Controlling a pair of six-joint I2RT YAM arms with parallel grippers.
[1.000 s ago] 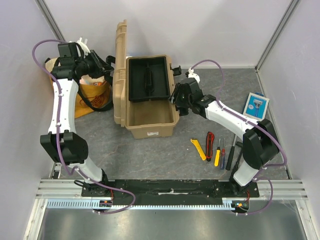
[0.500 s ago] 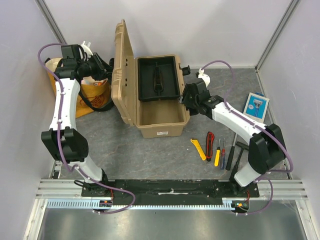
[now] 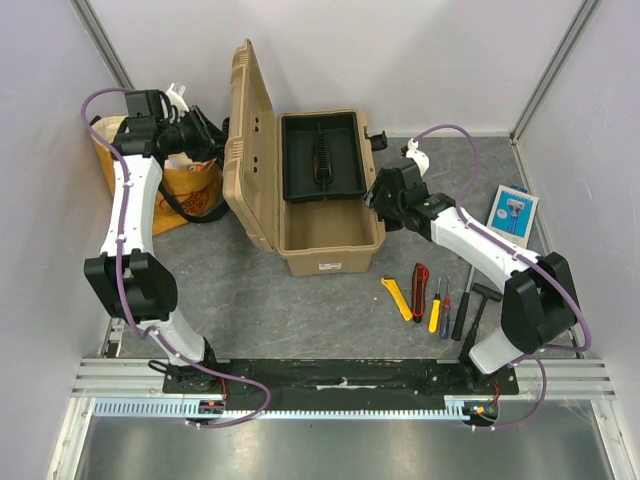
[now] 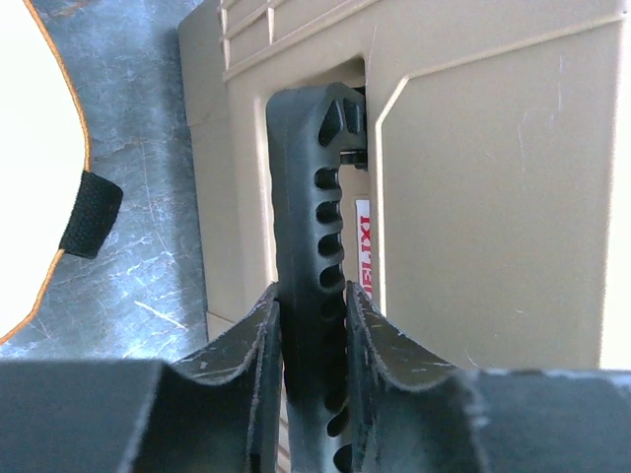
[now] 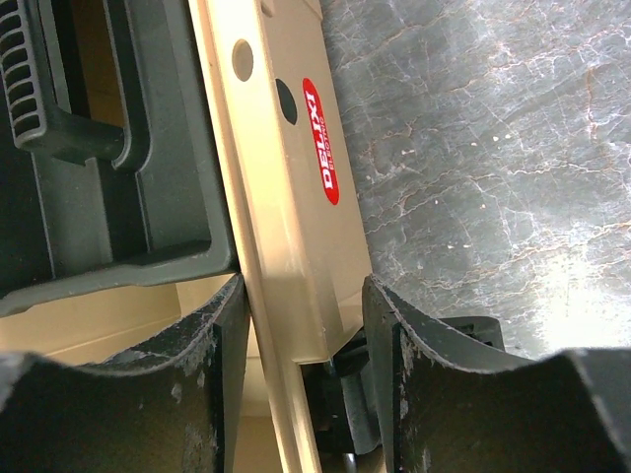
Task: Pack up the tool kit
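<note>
The tan toolbox (image 3: pixel 325 228) stands open at upper centre of the desk (image 3: pixel 250 300), with its lid (image 3: pixel 250 150) upright on the left and the black inner tray (image 3: pixel 322 158) across its far half. Left of the lid, a yellow bag (image 3: pixel 178 186) lies under the left arm, and a blue-white packet (image 3: pixel 512 211) sits at far right. At lower right, close to the box, lie a yellow cutter (image 3: pixel 397 298), a red cutter (image 3: pixel 421 278), screwdrivers (image 3: pixel 436 312) and a hammer (image 3: pixel 472 310).

Only the wrist views show us the grips. Our left fingers (image 4: pixel 258 345) are loosely around the lid's black handle (image 4: pixel 308 197). Our right fingers (image 5: pixel 219 345), about half-spread, clamp the box's right wall, with a black latch (image 5: pixel 345 394) just outside.
</note>
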